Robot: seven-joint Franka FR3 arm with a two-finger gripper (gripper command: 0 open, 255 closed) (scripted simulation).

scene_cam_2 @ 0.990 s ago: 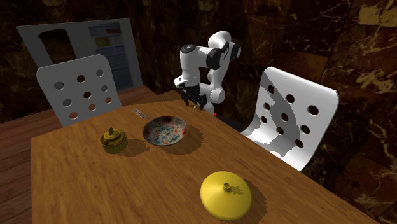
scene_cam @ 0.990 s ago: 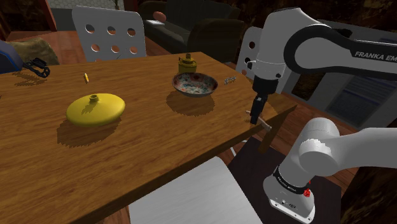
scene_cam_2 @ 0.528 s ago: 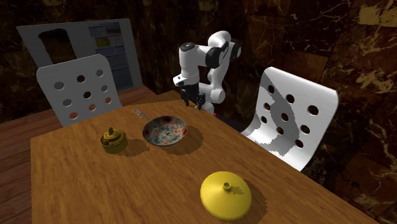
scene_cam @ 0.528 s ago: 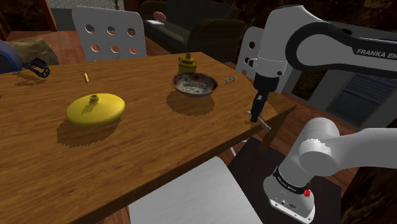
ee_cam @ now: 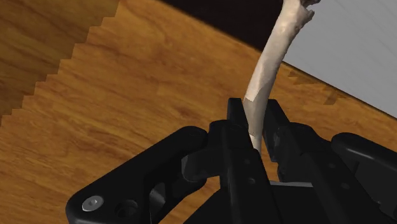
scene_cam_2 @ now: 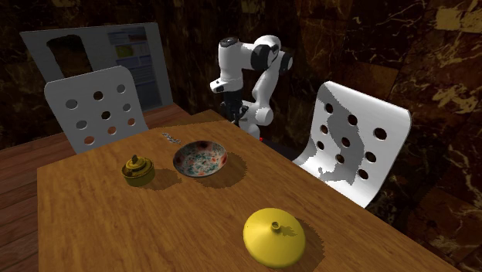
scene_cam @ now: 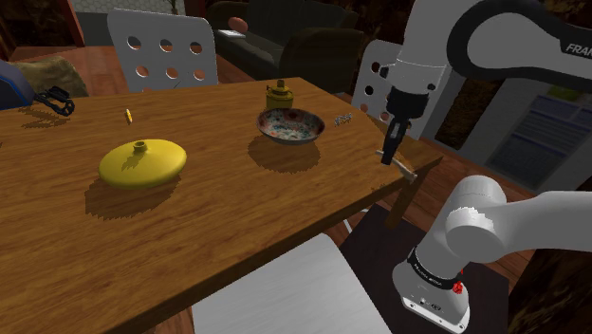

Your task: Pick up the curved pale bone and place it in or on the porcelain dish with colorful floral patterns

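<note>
The pale curved bone [ee_cam: 273, 51] is clasped at one end between my gripper's [ee_cam: 254, 111] two black fingers, its free end sticking out past the fingertips. In the shoulder view my gripper [scene_cam: 388, 155] hangs just above the wooden table's [scene_cam: 218, 209] right corner, and the bone [scene_cam: 406, 172] slants down from it, off the surface. The floral porcelain dish [scene_cam: 290, 123] stands on the table to the gripper's left. In the second exterior view the gripper [scene_cam_2: 234, 114] hovers over the far corner, behind the dish [scene_cam_2: 199, 158].
A small brass pot [scene_cam: 279, 95] sits just behind the dish, with a little metal piece [scene_cam: 342, 119] to its right. A yellow domed lid [scene_cam: 143, 161] lies mid-table. White perforated chairs [scene_cam: 161, 47] [scene_cam_2: 351, 143] flank the table, and the robot's base [scene_cam: 446, 256] stands by the corner.
The fingers have closed on the bone, and the arm has risen, lifting the bone off the table's corner.
</note>
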